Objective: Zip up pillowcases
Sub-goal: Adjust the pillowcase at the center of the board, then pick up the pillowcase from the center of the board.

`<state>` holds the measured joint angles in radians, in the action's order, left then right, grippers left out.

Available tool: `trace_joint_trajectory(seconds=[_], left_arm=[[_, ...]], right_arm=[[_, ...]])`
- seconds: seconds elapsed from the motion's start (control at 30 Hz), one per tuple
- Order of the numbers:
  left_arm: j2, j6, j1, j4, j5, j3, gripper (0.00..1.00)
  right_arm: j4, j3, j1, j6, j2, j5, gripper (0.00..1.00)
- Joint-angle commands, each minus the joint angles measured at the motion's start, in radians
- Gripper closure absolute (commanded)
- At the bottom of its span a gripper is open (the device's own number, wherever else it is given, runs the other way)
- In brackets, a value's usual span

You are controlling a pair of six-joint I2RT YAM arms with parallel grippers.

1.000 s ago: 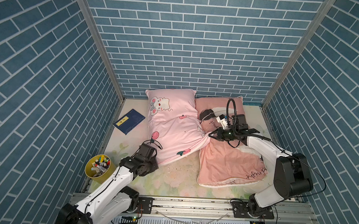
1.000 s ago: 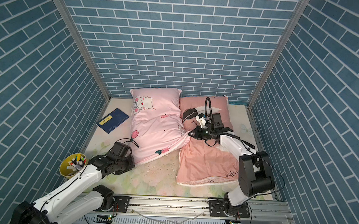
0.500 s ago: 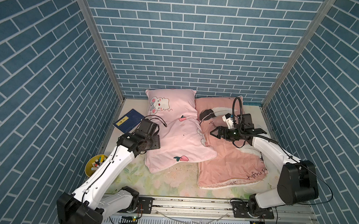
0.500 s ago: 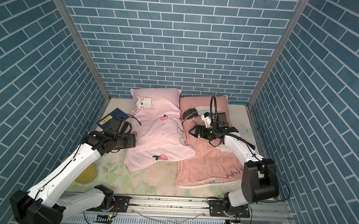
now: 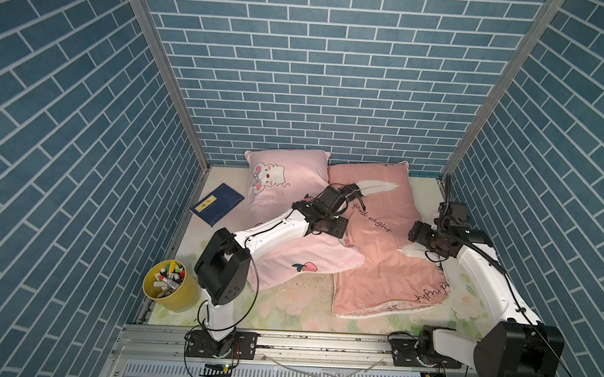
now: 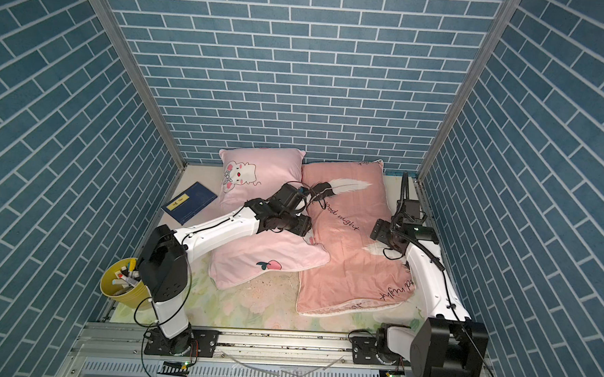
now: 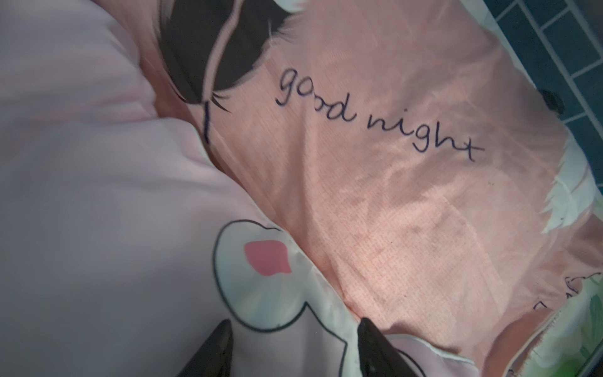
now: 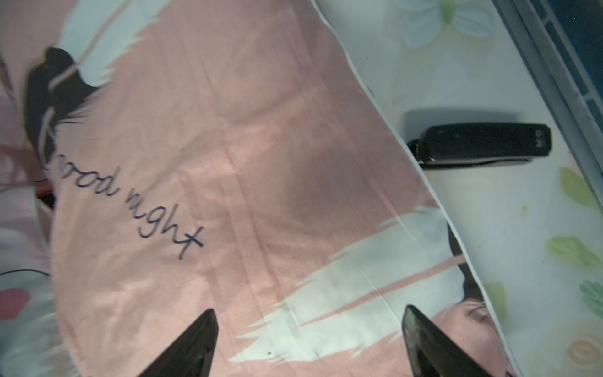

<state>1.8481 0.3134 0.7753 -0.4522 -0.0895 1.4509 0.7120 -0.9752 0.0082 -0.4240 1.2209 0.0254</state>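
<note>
While I watch remotely, the light pink stuffed fabric pillow with the white bunny print (image 5: 286,192) lies with its long axis running from the blue brick back wall (image 5: 316,91) toward the metal rail (image 5: 321,343), near end swung rightward, one corner overlapping the salmon-pink stuffed fabric pillow with black-and-white feathers and "good night" script (image 5: 379,250); that one lies just beside it, long axis also back to front, slanting slightly right; my left gripper (image 7: 293,323) hangs over their meeting edge, jaws apart, holding nothing; my right gripper (image 8: 309,310) stands wide apart and empty above the salmon pillow's right edge; half a second ago the left was at the bunny pillow's far-left side, the right nearer the salmon pillow's middle; that pillow lies flatter now.
</note>
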Motion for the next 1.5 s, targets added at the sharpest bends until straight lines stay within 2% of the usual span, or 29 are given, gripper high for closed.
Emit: trace_joint_trajectory(seconds=[0.0, 0.13, 0.2, 0.37, 0.5, 0.6, 0.67, 0.83, 0.97, 1.07, 1.13, 1.2, 1.3, 1.47], left_arm=[[-0.036, -0.001, -0.044, 0.04, -0.026, -0.126, 0.41], [-0.119, 0.075, -0.198, 0.153, -0.119, -0.375, 0.44], [-0.167, 0.076, -0.267, 0.162, -0.098, -0.457, 0.46], [-0.273, 0.033, -0.325, 0.084, -0.04, -0.476, 0.45], [-0.281, 0.014, -0.298, 0.022, -0.047, -0.355, 0.43], [-0.245, 0.002, -0.217, -0.013, -0.031, -0.211, 0.43], [-0.197, 0.028, -0.16, 0.015, -0.081, -0.125, 0.43], [-0.003, 0.069, 0.008, 0.072, -0.149, 0.079, 0.43], [0.187, 0.102, 0.067, 0.094, -0.215, 0.22, 0.45], [0.316, 0.127, 0.056, 0.122, -0.247, 0.28, 0.45], [0.416, 0.176, 0.009, 0.127, -0.29, 0.324, 0.48], [0.465, 0.197, -0.017, 0.174, -0.283, 0.318, 0.49], [0.549, 0.188, -0.05, 0.135, -0.256, 0.403, 0.5], [0.642, 0.188, -0.11, 0.091, -0.229, 0.555, 0.51]], right_arm=[[0.073, 0.05, -0.019, -0.03, 0.009, -0.038, 0.13], [0.047, 0.059, -0.02, -0.011, 0.077, 0.055, 0.16], [0.031, 0.062, -0.019, 0.0, 0.112, 0.137, 0.18], [-0.082, 0.069, 0.002, 0.003, 0.179, 0.378, 0.21], [-0.186, 0.002, 0.068, -0.026, 0.266, 0.522, 0.22], [-0.229, -0.078, 0.121, -0.035, 0.339, 0.582, 0.23], [-0.231, -0.123, 0.141, -0.032, 0.361, 0.605, 0.23], [-0.235, -0.108, 0.122, -0.027, 0.271, 0.578, 0.18], [-0.19, -0.071, 0.09, -0.024, 0.196, 0.493, 0.13], [-0.157, -0.006, 0.011, -0.044, 0.12, 0.426, 0.12], [-0.191, 0.067, -0.089, -0.076, 0.069, 0.449, 0.14], [-0.21, 0.115, -0.144, -0.085, 0.032, 0.468, 0.15], [-0.168, 0.139, -0.165, -0.051, 0.026, 0.438, 0.15], [-0.187, 0.205, -0.173, -0.048, 0.028, 0.468, 0.13]])
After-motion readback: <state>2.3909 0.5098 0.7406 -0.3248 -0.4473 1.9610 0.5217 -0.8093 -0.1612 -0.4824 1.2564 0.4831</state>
